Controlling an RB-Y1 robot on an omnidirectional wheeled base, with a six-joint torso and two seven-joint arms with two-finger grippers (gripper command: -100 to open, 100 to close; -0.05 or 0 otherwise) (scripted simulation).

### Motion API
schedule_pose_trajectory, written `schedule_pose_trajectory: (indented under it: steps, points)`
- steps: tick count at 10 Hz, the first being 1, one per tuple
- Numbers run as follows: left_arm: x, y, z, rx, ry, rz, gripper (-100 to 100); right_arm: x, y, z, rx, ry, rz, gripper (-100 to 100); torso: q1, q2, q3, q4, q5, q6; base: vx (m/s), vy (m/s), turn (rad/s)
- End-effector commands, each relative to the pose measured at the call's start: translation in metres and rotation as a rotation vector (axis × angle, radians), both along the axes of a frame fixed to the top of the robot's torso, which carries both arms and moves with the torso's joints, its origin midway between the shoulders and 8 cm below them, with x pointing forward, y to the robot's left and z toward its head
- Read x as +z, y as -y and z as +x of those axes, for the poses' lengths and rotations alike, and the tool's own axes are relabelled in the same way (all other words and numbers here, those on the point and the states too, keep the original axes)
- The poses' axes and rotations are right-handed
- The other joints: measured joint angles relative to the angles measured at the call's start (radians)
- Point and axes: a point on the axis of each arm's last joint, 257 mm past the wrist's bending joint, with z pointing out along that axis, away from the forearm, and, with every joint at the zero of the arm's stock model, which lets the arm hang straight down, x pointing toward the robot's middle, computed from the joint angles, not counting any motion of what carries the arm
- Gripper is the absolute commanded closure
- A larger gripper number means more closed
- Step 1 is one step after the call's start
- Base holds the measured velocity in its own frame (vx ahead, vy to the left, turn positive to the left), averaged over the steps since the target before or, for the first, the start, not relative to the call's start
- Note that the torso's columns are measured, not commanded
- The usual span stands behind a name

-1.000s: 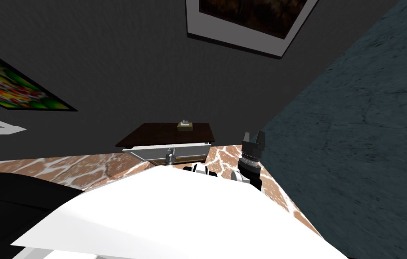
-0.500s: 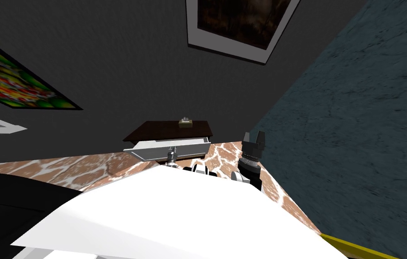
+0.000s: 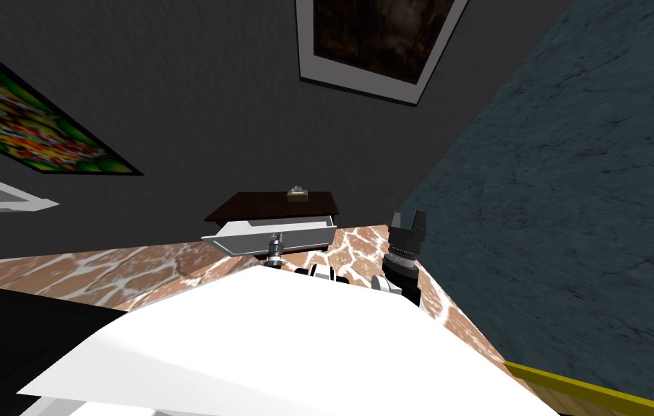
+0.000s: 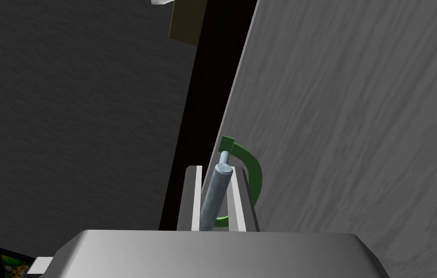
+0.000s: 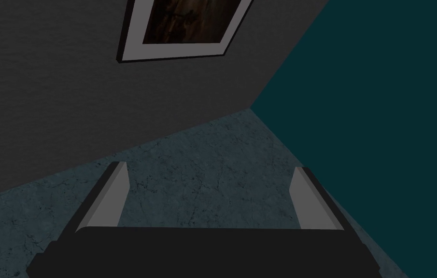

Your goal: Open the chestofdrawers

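**Chest of drawers** (image 3: 274, 205): one. Dark top, set against the dark wall on the marbled floor (image 3: 101, 263), straight ahead of me.

**Drawer** (image 3: 274, 235): one, grey-fronted. It stands partly out of the chest's front, toward me.

**Handle** (image 4: 211, 198): one grey bar on the drawer front, with one green arc (image 4: 257, 166) around it.

**Left hand** (image 4: 216, 170): one, at the chest's front. Its fingers (image 4: 194, 198) are narrow, pressed on the handle's two sides.

**Right hand** (image 5: 210, 169): one, raised to the right of the chest and well apart from it. Its fingers are wide and hold nothing.

**Small box** (image 3: 298, 193): one, on the chest's top near the back edge.

**Step in hand (judged):** the pull on the drawer, part open.

**Next move calls for:** a straight draw away from the chest along the drawer's run. The grip needs to be firm and free of sideways twist, lest the bar slip.
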Motion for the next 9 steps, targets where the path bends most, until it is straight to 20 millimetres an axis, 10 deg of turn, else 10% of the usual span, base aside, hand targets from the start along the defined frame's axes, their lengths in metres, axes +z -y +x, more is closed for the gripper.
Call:
schedule_pose_trajectory:
  steps: [1, 7, 8, 9]
  points:
    - [0.0, -0.005, 0.013, -0.005, 0.003, -0.011, 100, 0.0, 0.0, 0.0, 0.0, 0.0, 0.0, 0, -0.001, 0.0, 0.0, 0.0, 0.0, 0.001, -0.087, -0.059, -0.009]
    - [0.004, -0.039, 0.041, 0.012, 0.01, -0.002, 100, 0.0, 0.0, 0.0, 0.0, 0.0, 0.0, 0, -0.001, 0.002, 0.001, 0.001, -0.001, 0.001, -0.097, -0.057, -0.022]
    - [0.011, -0.046, 0.056, 0.009, 0.004, 0.001, -100, 0.0, 0.0, 0.0, 0.0, 0.0, 0.0, 0, -0.002, 0.002, 0.001, 0.001, -0.001, 0.0, -0.106, -0.06, 0.046]
    - [0.016, -0.048, 0.066, 0.005, 0.004, 0.0, -100, 0.0, 0.0, 0.0, 0.0, 0.0, 0.0, 0, 0.0, 0.002, 0.001, 0.001, -0.002, -0.002, -0.098, -0.043, 0.055]
